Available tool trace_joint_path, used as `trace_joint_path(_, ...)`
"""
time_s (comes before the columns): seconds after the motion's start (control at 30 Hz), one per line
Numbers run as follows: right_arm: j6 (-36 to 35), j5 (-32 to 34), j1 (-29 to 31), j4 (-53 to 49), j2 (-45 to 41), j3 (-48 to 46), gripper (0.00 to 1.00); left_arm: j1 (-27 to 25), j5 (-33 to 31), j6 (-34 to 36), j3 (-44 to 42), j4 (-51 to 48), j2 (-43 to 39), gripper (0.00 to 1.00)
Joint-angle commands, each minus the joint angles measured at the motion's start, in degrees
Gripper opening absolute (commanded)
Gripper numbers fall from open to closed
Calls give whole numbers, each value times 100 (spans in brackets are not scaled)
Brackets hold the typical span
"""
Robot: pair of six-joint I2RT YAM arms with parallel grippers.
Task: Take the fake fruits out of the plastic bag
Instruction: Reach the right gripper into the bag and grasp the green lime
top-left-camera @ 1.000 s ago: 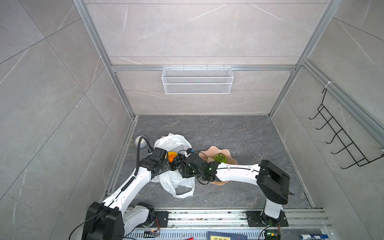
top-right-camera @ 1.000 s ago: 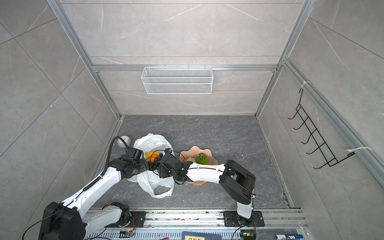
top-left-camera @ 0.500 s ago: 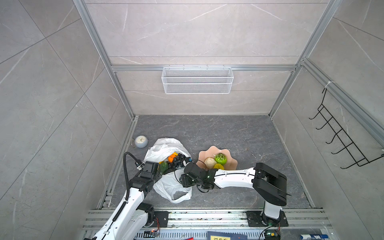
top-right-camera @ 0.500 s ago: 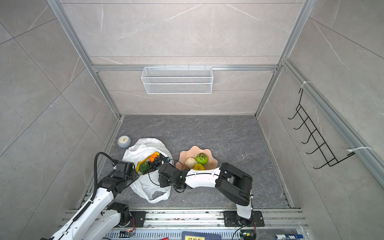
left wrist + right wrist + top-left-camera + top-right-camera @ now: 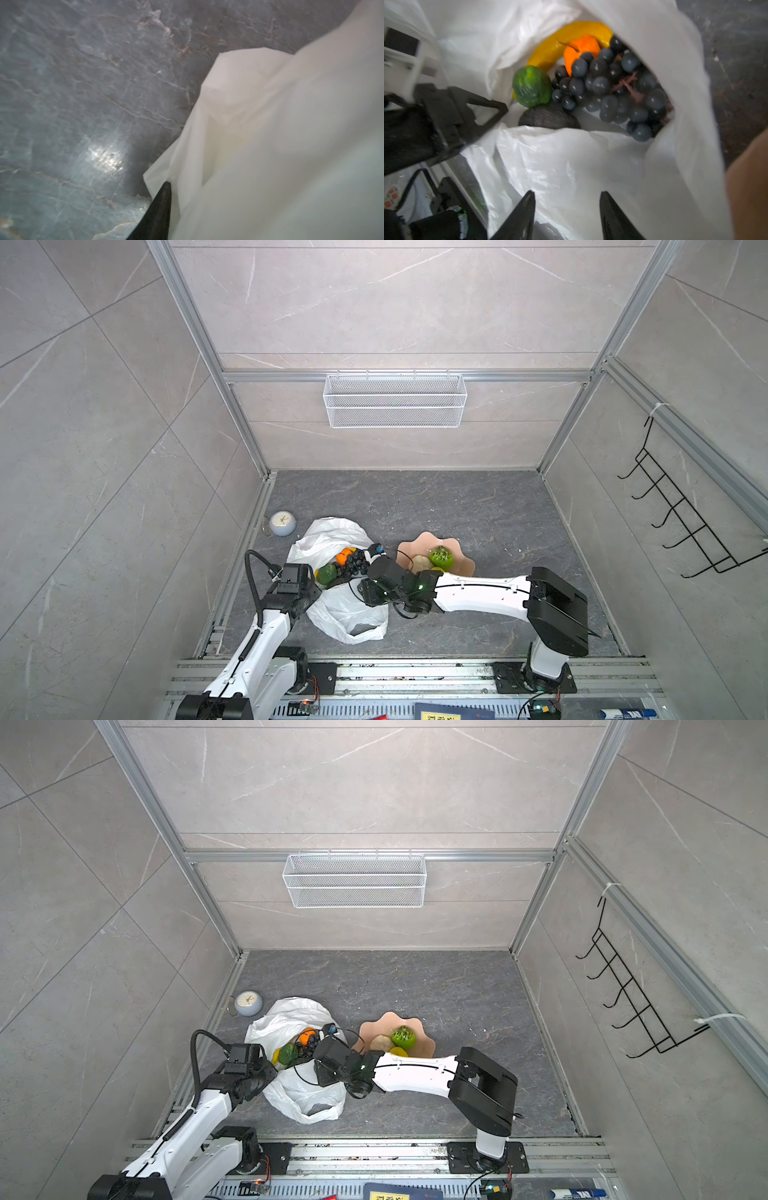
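Observation:
The white plastic bag lies on the grey floor with its mouth open. Inside it, the right wrist view shows a yellow banana, an orange, a dark grape bunch, a green fruit and a dark brown piece. My left gripper is at the bag's left rim. One of its fingers shows against the film, and the bag hides the other. My right gripper hovers open over the bag's near side, holding nothing. A bumpy green fruit, a cream one and a yellow one lie on the pink plate.
A small round clock stands by the left wall, behind the bag. A white wire-mesh basket hangs on the back wall and a black hook rack on the right wall. The plate's edge is next to my right gripper.
My left gripper has drawn back from over the bag's mouth to its left rim. My right gripper is still over the bag, next to the plate.

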Motion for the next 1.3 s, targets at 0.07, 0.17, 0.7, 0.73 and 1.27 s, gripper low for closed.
trace_joint_path(0.07,83,-48,38,-142,302,708,51,47,307,792,433,608,310,30)
trace_joint_path(0.17,178,-46,38,-406,798,1397,50,185,379,760,271,924,380,29)
trace_joint_path(0.7,541,182,-199,-1787,2961,4144,54,712,1047,901,71,1824,730,17)
trace_joint_path(0.73,522,147,-205,-1746,3055,4233,55,713,1052,904,67,1833,731,16)
trace_joint_path(1.27,421,152,-216,-2880,4421,6271,55,710,1196,915,85,1949,883,15)
